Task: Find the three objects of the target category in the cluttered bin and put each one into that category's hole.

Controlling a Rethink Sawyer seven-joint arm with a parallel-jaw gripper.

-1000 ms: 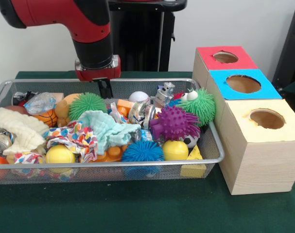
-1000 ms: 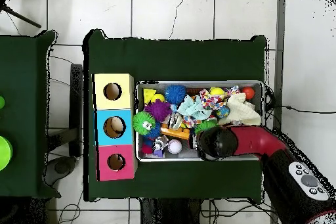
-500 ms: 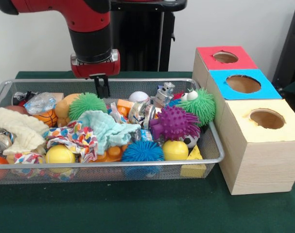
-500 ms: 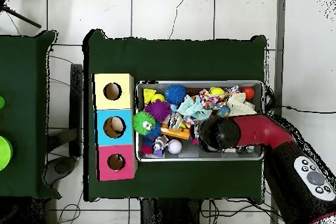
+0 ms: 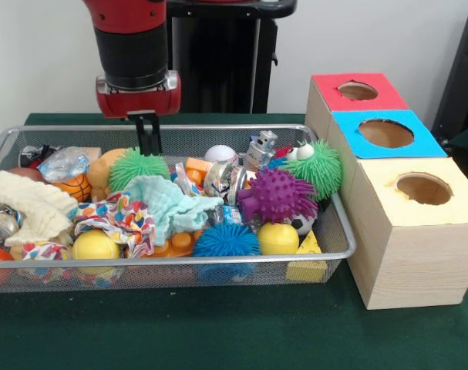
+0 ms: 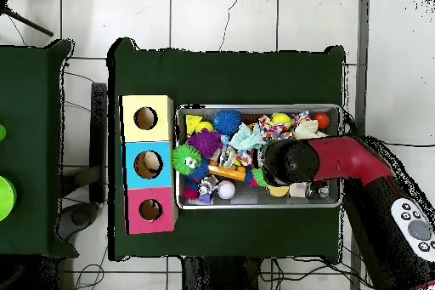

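The silver wire-mesh bin (image 5: 218,259) lies on the green table, packed with toys and cloths; it also shows in the overhead view (image 6: 255,107). The red-surround hole (image 5: 358,91) tops the farthest pale wood box; in the overhead view it (image 6: 150,210) is the lowest of three. My gripper (image 5: 148,142) hangs below the red and black arm over the bin's far side, just above a green spiky ball (image 5: 137,167). It holds nothing that I can see. In the overhead view the arm's head (image 6: 285,162) hides the gripper.
The bin holds a purple spiky ball (image 5: 277,194), a blue spiky ball (image 5: 225,240), a green spiky ball with eyes (image 5: 318,166), yellow balls (image 5: 95,246), a white baseball (image 5: 220,154), a mint cloth (image 5: 168,202) and a cream cloth (image 5: 29,204). Blue-surround (image 5: 385,132) and yellow-surround (image 5: 423,188) holes stand nearer the camera.
The arm has moved toward the front camera and a little left in the front view, and risen a little. The things in the bin have not moved.
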